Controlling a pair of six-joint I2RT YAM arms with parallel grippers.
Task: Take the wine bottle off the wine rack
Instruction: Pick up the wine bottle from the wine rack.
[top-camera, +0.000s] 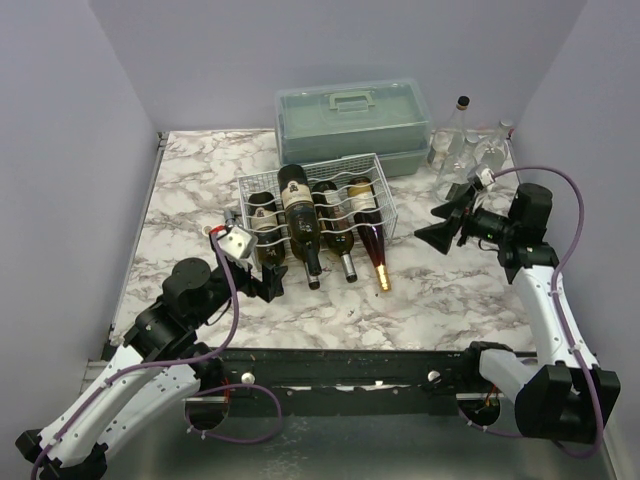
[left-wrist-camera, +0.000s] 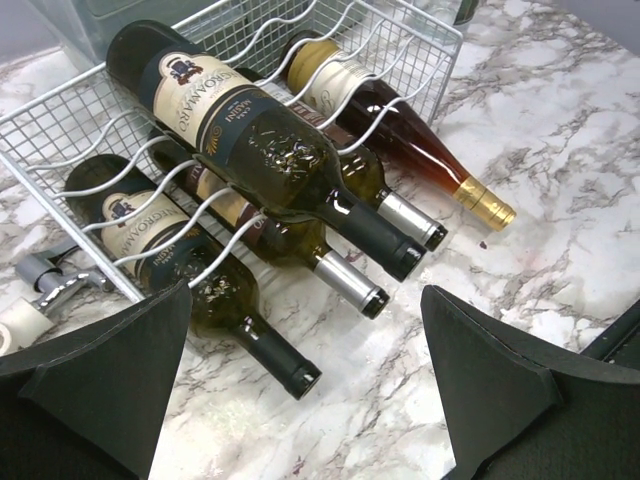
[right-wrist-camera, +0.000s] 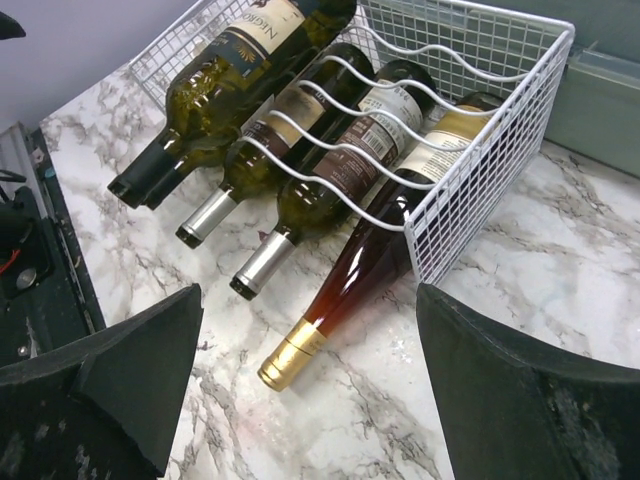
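- Five wine bottles (top-camera: 298, 205): two dark-capped, two silver-capped, one gold-capped.
- One white wire rack (top-camera: 388, 200).
- One grey-green case (top-camera: 350, 125).
- Clear glass bottles (top-camera: 457, 135): at least two, exact count unclear.

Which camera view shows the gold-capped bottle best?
The right wrist view: the gold-capped bottle lies close, neck to label. The left wrist view shows it farther off, behind other bottles; the top view shows it small.

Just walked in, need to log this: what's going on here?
A white wire wine rack holds five bottles: four beneath its wavy wires, a dark green bottle with a cream label lying on top. The left gripper hangs open at the rack's near corner, the right gripper open off its right side. Neither holds anything; no bottle is off yet.
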